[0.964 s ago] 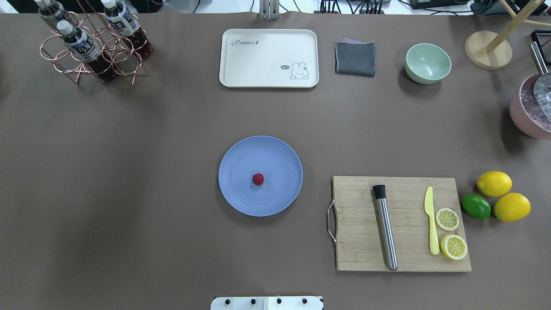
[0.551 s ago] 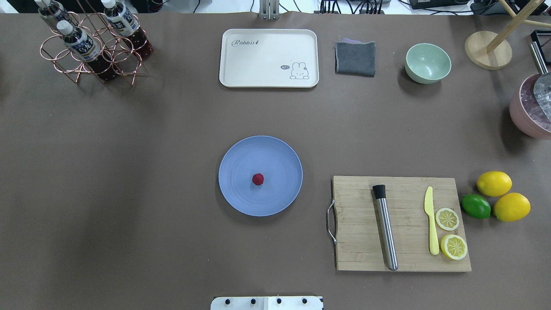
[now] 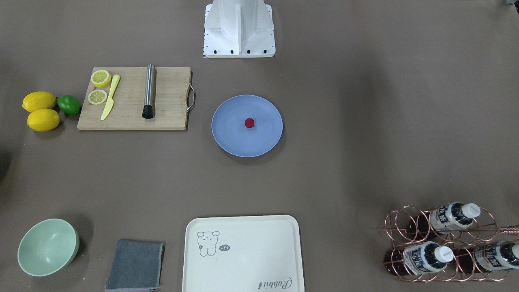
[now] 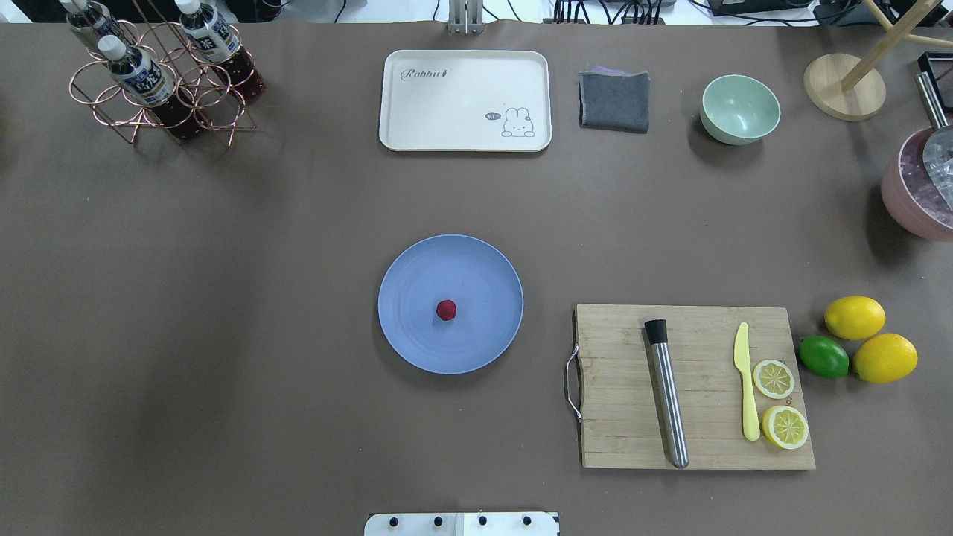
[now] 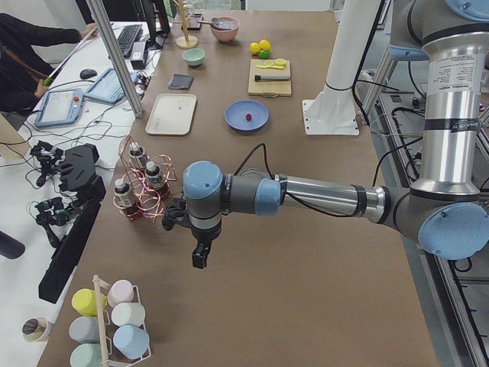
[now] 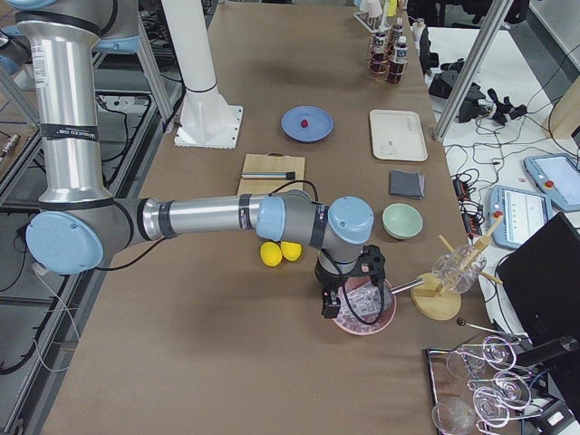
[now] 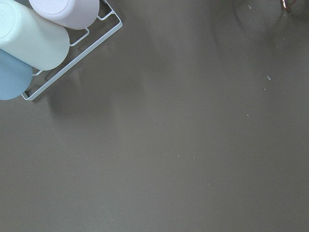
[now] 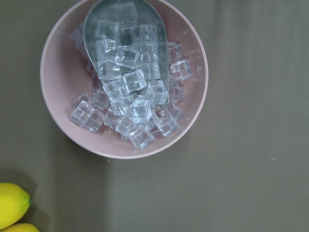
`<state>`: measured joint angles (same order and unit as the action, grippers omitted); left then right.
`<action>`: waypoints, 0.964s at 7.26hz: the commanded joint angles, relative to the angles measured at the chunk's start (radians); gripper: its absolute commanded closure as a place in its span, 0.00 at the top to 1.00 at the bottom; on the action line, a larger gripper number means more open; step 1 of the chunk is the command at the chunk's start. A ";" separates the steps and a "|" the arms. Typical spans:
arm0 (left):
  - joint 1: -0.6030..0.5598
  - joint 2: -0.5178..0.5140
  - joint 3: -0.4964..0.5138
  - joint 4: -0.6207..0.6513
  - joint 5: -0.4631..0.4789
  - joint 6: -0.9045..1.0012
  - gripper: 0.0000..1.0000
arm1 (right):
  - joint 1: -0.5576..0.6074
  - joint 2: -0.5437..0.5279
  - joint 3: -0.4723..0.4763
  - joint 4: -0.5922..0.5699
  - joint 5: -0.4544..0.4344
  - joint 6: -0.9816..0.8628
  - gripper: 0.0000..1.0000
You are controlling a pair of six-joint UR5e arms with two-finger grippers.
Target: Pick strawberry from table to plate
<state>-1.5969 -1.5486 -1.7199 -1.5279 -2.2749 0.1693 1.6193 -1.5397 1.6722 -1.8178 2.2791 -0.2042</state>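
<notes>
The small dark-red strawberry lies near the middle of the blue plate, which sits at the centre of the brown table. No gripper shows in the overhead or front view. My left gripper appears only in the exterior left view, hanging over bare table far from the plate, empty, though I cannot tell whether it is open. My right gripper appears only in the exterior right view, above a pink bowl of ice, its opening also unclear.
A wooden cutting board with a steel muddler, a yellow knife and lemon slices lies right of the plate, with lemons and a lime beyond. Cream tray, grey cloth, green bowl and bottle rack line the far side. A cup rack stands near the left gripper.
</notes>
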 commanded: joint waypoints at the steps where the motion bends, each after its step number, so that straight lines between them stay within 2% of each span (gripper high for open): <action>1: 0.002 -0.001 0.002 0.000 0.000 0.001 0.98 | 0.002 0.001 0.001 0.000 0.000 0.003 1.00; 7: 0.002 -0.011 0.003 0.002 0.000 0.001 0.98 | 0.002 0.013 0.006 0.002 0.000 0.005 1.00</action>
<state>-1.5954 -1.5588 -1.7167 -1.5273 -2.2750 0.1709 1.6214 -1.5268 1.6771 -1.8164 2.2795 -0.1993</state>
